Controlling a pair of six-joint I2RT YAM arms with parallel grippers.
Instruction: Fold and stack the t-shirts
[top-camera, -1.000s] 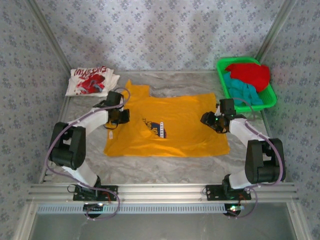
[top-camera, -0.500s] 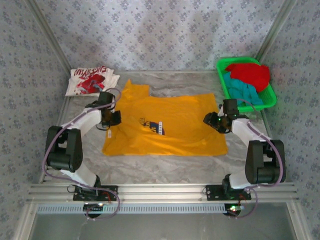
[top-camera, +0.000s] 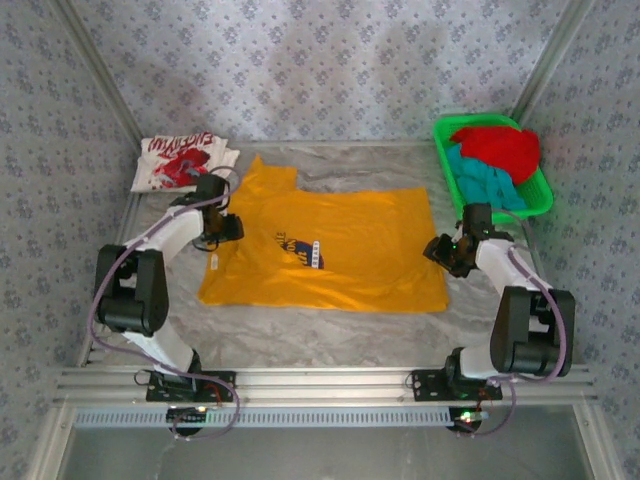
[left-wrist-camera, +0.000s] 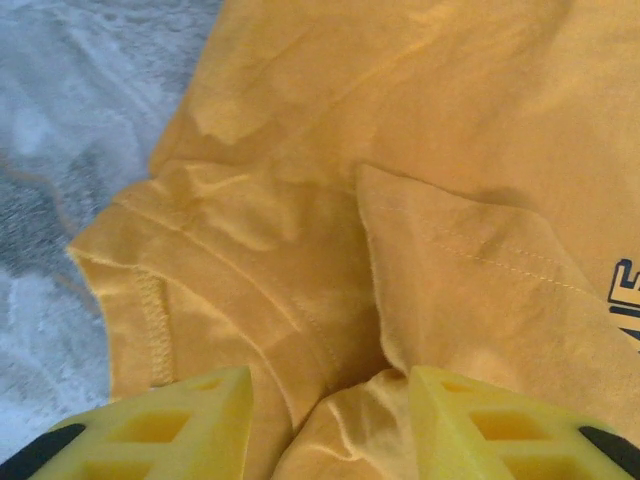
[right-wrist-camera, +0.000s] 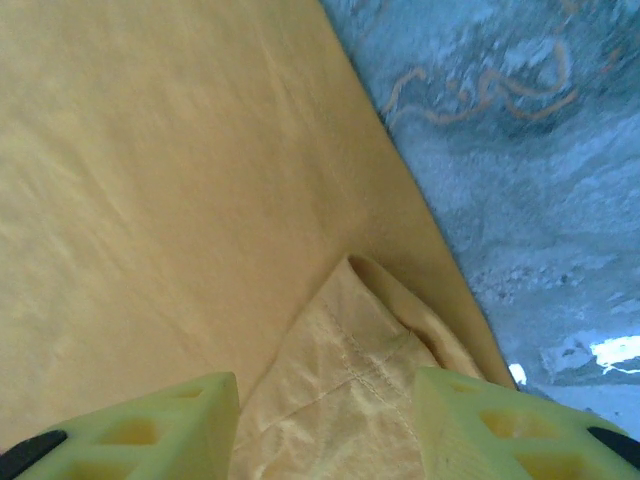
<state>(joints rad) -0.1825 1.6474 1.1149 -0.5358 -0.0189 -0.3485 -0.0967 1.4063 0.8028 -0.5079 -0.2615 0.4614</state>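
Where the soft yellow tee (top-camera: 330, 250) bunches, left pincer (left-wrist-camera: 330, 400) gapes over its sleeve, right pincer (right-wrist-camera: 325, 405) over its hem.

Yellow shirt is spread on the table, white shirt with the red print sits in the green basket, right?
No: the white shirt lies folded on the table at the far left, outside the basket, as the top view shows. The yellow shirt is spread on the table.
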